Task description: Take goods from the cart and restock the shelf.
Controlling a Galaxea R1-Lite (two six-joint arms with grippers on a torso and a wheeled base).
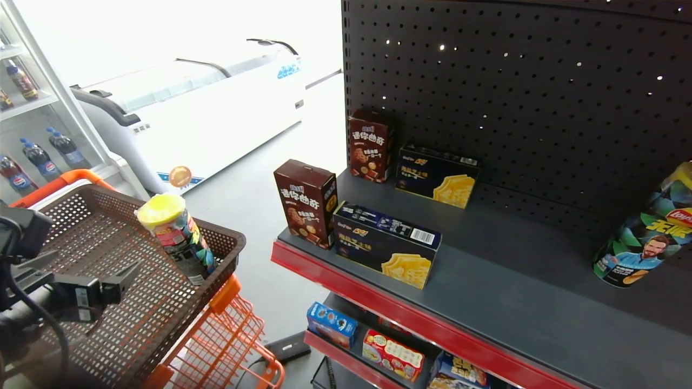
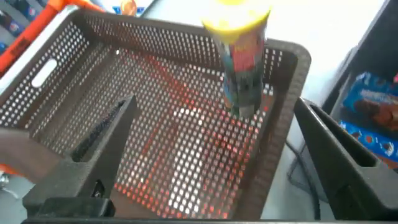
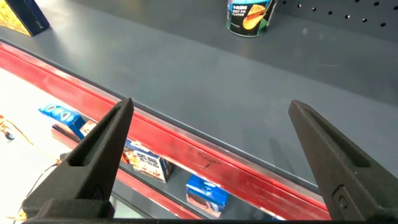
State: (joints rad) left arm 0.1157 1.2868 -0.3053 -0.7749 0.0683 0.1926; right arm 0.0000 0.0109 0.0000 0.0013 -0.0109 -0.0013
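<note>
A chip can with a yellow lid (image 1: 174, 235) stands upright against the far wall of the brown mesh basket (image 1: 108, 254) on the orange cart (image 1: 227, 346). My left gripper (image 1: 108, 294) hovers open over the basket's near part, a short way from the can (image 2: 244, 59); in the left wrist view the can stands beyond the gap of the left gripper (image 2: 214, 102). My right gripper (image 3: 210, 104) is open and holds nothing, above the red front edge (image 3: 186, 146) of the dark shelf (image 1: 513, 270). Another chip can (image 1: 643, 232) stands at the shelf's back right.
Two brown cookie boxes (image 1: 305, 202) (image 1: 370, 145) and two dark blue boxes (image 1: 386, 243) (image 1: 437, 175) occupy the shelf's left part; its middle is bare. A pegboard (image 1: 513, 81) backs it. Lower shelves hold packets (image 1: 392, 354). A chest freezer (image 1: 216, 102) stands behind the cart.
</note>
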